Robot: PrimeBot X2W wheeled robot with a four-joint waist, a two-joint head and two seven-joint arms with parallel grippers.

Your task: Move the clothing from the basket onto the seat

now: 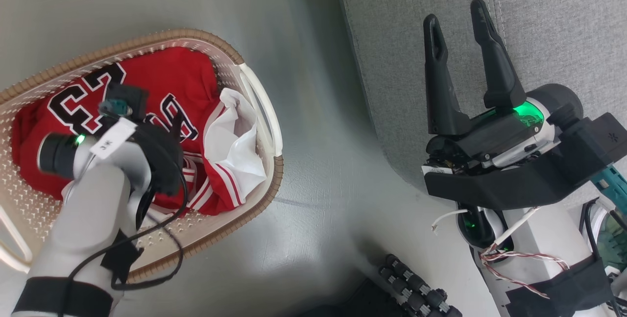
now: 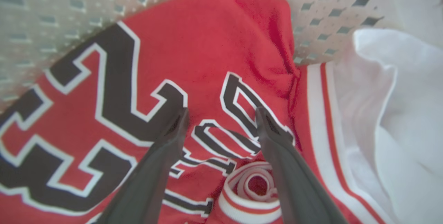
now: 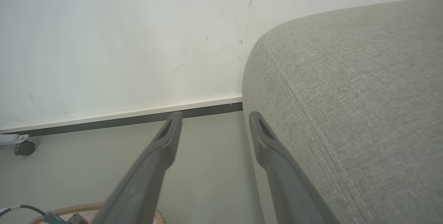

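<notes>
Crumpled red clothing [image 1: 166, 69] with black lettering was heaped in the cream basket [image 1: 205, 36], floor-set beside the grey seat [image 1: 539, 13].

Red clothing [image 1: 166, 74], cream basket [image 1: 29, 204], grey seat [image 1: 543, 28]

Basket [image 1: 275, 180] on the left, seat [image 1: 539, 28] on the right, bare floor [image 1: 318, 126] between them.
The clothing [image 1: 166, 74] lies in the basket, well apart from the seat. The left gripper [image 2: 222, 116] hangs over the clothing, inside the basket; the right gripper [image 1: 458, 18] hovers at the seat's left edge.
</notes>
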